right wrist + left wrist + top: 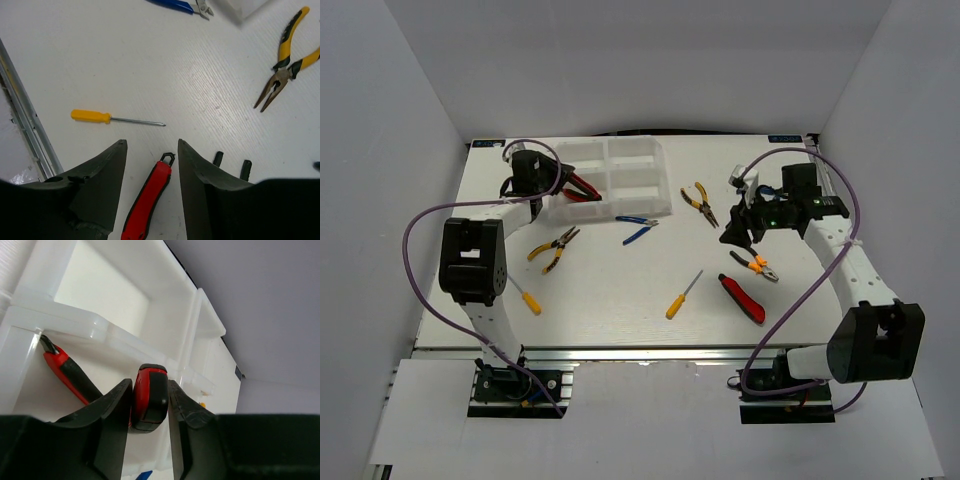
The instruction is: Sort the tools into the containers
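My left gripper reaches into the near-left compartment of the white tray. In the left wrist view its jaws are around one red-and-black knife. Another red-and-black knife lies against the compartment floor. My right gripper hangs open above the table. In the right wrist view its jaws stand either side of a red-and-black knife, clear of it.
Loose on the table lie yellow pliers, blue pliers, more yellow pliers, orange pliers, the red knife and two yellow screwdrivers. A rail edges the table.
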Robot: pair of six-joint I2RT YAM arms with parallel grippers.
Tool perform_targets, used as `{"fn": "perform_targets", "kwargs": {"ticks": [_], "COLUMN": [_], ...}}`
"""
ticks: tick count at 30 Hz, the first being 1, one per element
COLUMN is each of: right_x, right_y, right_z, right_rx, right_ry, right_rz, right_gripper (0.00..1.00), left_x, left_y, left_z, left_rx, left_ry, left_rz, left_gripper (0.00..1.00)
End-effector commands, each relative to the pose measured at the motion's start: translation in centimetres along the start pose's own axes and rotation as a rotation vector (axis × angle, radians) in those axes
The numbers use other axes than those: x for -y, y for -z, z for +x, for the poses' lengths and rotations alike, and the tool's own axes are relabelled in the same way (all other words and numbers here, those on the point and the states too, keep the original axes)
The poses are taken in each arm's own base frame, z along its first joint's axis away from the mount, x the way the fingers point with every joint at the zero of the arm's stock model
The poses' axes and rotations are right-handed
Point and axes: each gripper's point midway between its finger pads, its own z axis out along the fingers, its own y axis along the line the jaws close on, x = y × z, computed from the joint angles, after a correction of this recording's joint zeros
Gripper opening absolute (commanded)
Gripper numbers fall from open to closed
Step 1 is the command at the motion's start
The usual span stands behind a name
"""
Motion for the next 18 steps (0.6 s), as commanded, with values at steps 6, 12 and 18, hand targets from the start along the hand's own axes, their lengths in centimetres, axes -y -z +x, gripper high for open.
{"fn": "perform_targets", "kwargs": {"ticks": [6, 12, 18], "right_x": [1.1, 0.6, 0.2], "right_y": [-0.3, 0.0, 0.4], "right_z": [4.5, 6.9, 8.8], "right_rx": [-0.135, -0.213, -0.259], "right_ry": [-0.096, -0.136, -0.128], "right_rz": [0.073, 0.088, 0.112], "right_gripper": [0.59, 0.69, 0.7], "left_x": [1.8, 1.3, 1.1], "left_y": [1.4, 2.2, 4.3], "left_z": [0.4, 0.1, -3.1], "left_rx": [-0.055, -0.066, 0.005], "left_ry": [-0.049, -0.123, -0.26], "left_rz": [0.047, -0.007, -0.155], "left_gripper": [0.54, 0.64, 0.76]}}
